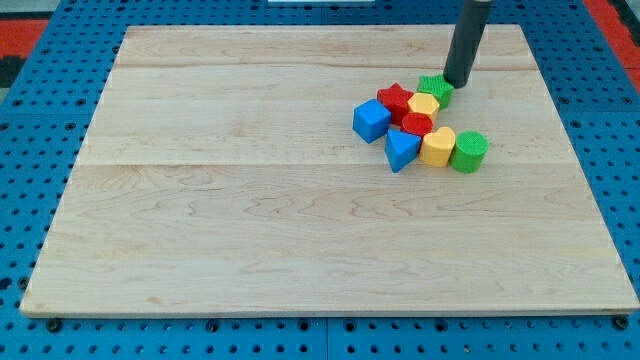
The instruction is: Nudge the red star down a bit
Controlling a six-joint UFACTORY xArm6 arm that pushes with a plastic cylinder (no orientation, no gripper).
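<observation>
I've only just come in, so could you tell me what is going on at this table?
A single arm with a dark rod is working a cluster of small blocks on a wooden board. My tip sits at the cluster's top right, on or just behind the green star. The red star lies to that block's left, with the yellow block and blue cube close against it. My tip is not touching the red star.
</observation>
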